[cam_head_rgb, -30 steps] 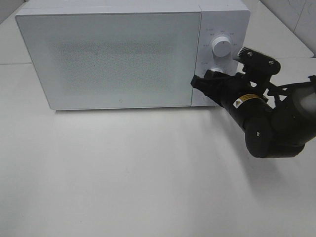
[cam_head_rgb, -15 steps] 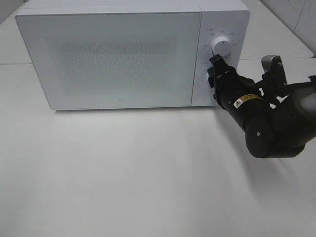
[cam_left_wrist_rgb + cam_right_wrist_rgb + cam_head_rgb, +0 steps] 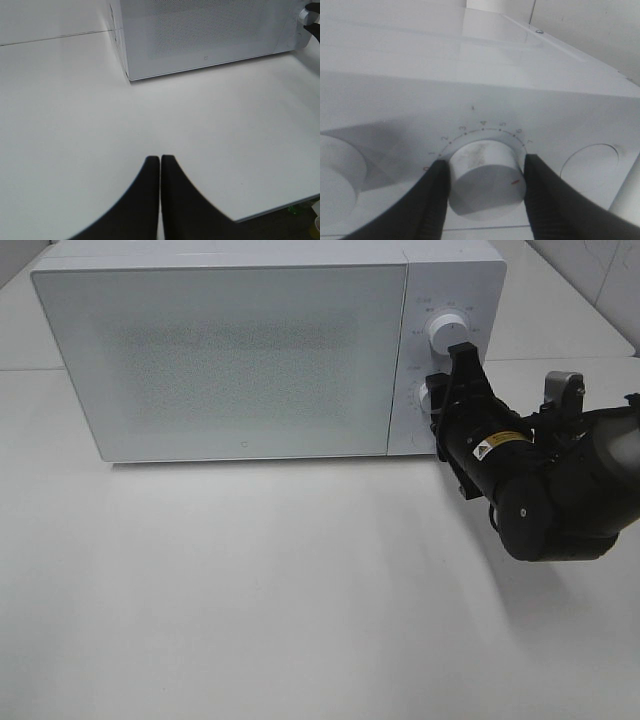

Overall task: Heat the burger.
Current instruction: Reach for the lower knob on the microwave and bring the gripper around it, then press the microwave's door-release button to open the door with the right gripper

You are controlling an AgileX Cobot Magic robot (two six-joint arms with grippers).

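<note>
Left gripper [image 3: 160, 167]: closed, the two black fingers pressed together with nothing between them. It hangs over bare white table [image 3: 250, 580], well short of the microwave [image 3: 455, 280] and off its front left corner. It shows only in its own wrist view.

Right arm [image 3: 545, 495]: comes in from the right side of the table and angles up toward the control panel [image 3: 478, 295]. The black wrist housing with a yellow label sits just in front of the microwave's lower right corner.

Right gripper [image 3: 441, 400]: clamped on the lower dial [image 3: 487, 182]. In the wrist view the pads [image 3: 432, 200] sit flush on opposite sides of the dial, contact on both. The dial's front face is clear between them. Red pointer mark on the dial face sits close to one pad. The printed scale around the dial reads 0 to 7, with red tick dots.

Upper dial [image 3: 446, 335]: directly above the gripped one, untouched, clear of the gripper.

Microwave: white, sits at the back of the table. Door [image 3: 230, 360] is shut flush with the body. Its window is frosted and speckled, so I can't see inside.

Burger: not visible in any view. With the door shut and the window opaque, I can't tell where it is.
</note>
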